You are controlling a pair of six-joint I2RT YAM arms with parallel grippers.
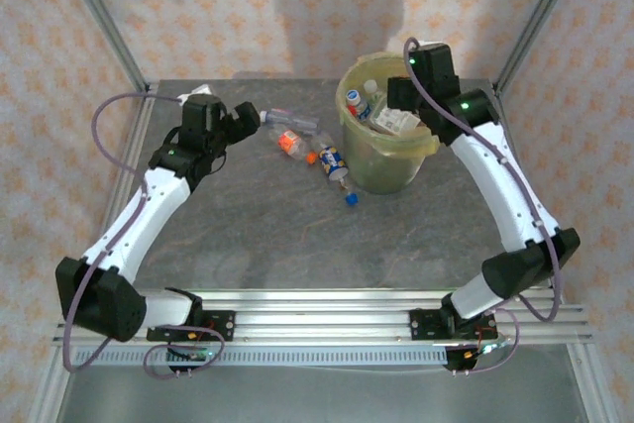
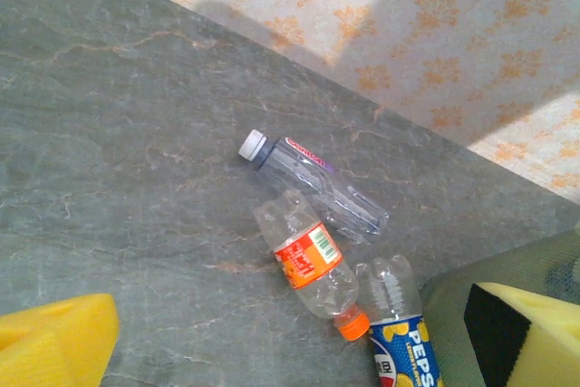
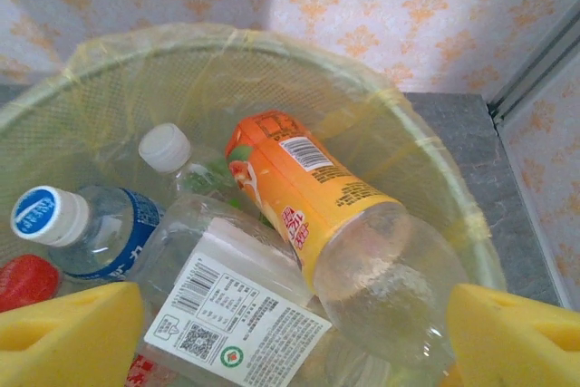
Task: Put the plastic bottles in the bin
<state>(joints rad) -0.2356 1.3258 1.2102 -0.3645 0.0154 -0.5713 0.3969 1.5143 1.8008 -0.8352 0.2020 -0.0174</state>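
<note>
Our right pincer (image 3: 290,333) hangs spread above the bin (image 3: 272,43), where the orange-labelled bottle (image 3: 308,188) seems to lie loose, so we should lift straight clear of the rim. Our left pincer (image 1: 245,122), spread wide, hovers over three plastic bottles (image 2: 308,256) on the tabletop (image 2: 109,178). We should straddle one across its waist.

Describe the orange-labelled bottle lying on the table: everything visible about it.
The orange-labelled bottle is small, of clear, dented plastic, with an orange label bearing a barcode round its middle and an orange cap screwed on. It lies on its side on the grey table, its cap end next to the Pepsi bottle and its base seemingly against the white-capped clear bottle. Nothing grips it.
</note>
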